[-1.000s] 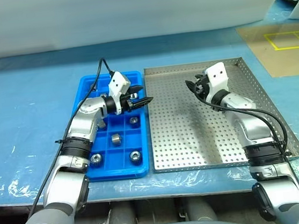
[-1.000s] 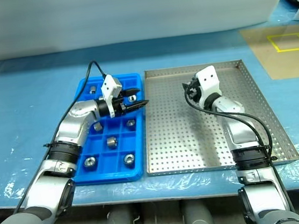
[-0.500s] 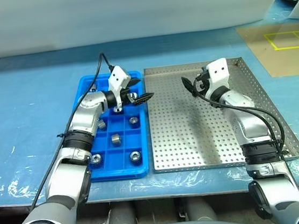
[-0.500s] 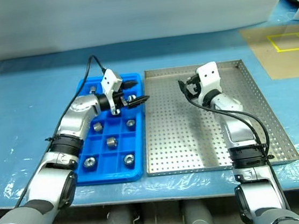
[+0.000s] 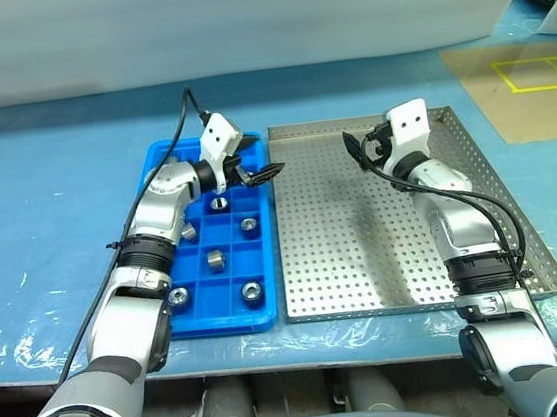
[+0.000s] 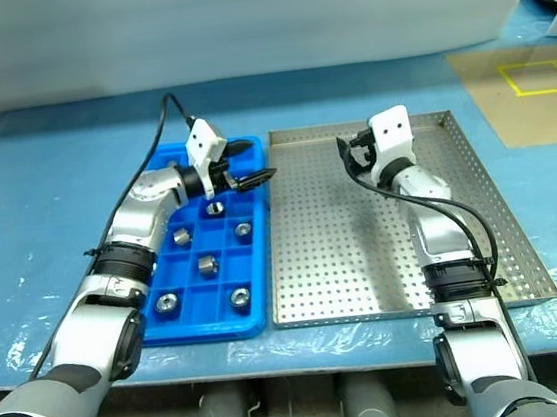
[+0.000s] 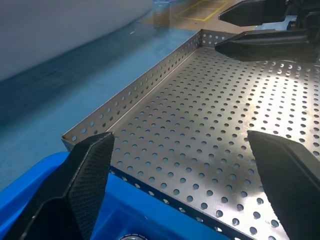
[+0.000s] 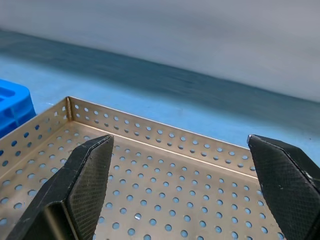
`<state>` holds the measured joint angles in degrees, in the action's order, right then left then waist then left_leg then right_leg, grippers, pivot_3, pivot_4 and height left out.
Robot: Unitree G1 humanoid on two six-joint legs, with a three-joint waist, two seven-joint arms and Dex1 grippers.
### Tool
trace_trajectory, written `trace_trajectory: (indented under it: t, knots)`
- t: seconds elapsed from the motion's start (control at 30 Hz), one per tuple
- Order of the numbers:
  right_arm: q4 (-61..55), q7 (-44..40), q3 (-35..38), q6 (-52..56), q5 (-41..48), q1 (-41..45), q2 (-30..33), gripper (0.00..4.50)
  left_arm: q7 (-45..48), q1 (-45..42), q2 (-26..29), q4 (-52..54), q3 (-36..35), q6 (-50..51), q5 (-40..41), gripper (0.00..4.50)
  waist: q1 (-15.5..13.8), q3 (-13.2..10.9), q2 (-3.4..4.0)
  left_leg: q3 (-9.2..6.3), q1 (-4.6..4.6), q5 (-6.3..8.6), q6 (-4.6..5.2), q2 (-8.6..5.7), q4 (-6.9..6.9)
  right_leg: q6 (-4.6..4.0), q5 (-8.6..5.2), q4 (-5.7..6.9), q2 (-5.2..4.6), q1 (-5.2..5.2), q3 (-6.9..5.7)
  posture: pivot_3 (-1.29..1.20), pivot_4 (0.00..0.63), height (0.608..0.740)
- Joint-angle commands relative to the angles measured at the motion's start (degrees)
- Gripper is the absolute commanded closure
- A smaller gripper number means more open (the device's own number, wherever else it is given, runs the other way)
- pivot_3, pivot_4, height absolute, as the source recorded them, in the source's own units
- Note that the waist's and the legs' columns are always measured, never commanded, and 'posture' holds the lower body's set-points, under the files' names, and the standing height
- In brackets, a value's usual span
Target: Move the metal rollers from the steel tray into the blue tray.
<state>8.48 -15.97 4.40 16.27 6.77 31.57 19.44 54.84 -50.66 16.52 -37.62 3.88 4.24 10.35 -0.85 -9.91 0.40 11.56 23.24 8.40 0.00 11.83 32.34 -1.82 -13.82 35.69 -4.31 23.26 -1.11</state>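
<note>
**A:** Which way do the rollers (image 5: 216, 260) lie from each gripper?

**B:** Every one I can find sits in the blue tray (image 5: 221, 324), one to a compartment. I count at least six, in the middle and near rows. The left gripper (image 5: 261, 158) hangs over the far right corner of that tray. Its fingers are spread wide, hold nothing, and point right towards the steel tray (image 5: 364, 249). So the rollers lie to its near left, behind the way it faces.

**A:** And the right gripper?

**B:** The right gripper (image 5: 357, 149) is also spread wide and empty, above the far part of the steel tray. From there the rollers are well off to its left, across the rim where the two trays meet.

**A:** Is anything left on the steel tray for it to take?

**B:** The perforated floor that shows is bare in the head views, and in both wrist views too. The right arm covers a strip down the tray's right half, so I cannot say what is under it.

**A:** How do the rollers lie?

**B:** Most stand on end with the hole facing up. The one in the left column is too small to tell.

**A:** Which arm is nearer them?

**B:** The left, clearly. I'd judge the transfer done or very nearly done, with the next move depending on that hidden strip.
</note>
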Motion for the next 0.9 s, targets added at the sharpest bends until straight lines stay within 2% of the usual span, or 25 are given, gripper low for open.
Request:
trace_trajectory:
  t: [0.03, 0.23, 0.9]
  knots:
    - [-1.57, 0.61, 1.55, -1.3, 0.39, 1.08, 0.03, 0.1, -1.22, -1.78, 0.22, 1.06, -1.82, -0.82, 0.75, 0.01, 0.0, 0.0, 0.0, 0.0, 0.0, 0.0, 0.0, 0.0, 0.0, 0.0, 0.0, 0.0, 0.0, 0.0, 0.0, -0.25, 0.15, 0.74]
    - [-2.04, -0.72, 0.19, -0.77, -0.15, 1.07, 0.16, 0.1, -3.43, -1.94, 0.06, 0.73, -1.19, -0.63, -1.16, 0.01, 0.0, 0.0, 0.0, 0.0, 0.0, 0.01, -0.01, 0.0, 0.0, 0.0, 0.0, 0.0, 0.0, 0.0, 0.0, -0.25, 0.15, 0.74]
    - [1.52, -0.11, 0.44, -2.23, -1.35, 4.28, -0.47, 0.1, -2.32, 0.35, 1.28, 4.96, -1.92, 0.83, 0.36, 0.01, -0.08, -0.04, 0.0, -0.01, 0.01, 0.01, -0.03, 0.0, -0.07, 0.0, 0.0, -0.04, 0.0, 0.03, 0.0, -0.2, 0.15, 0.74]
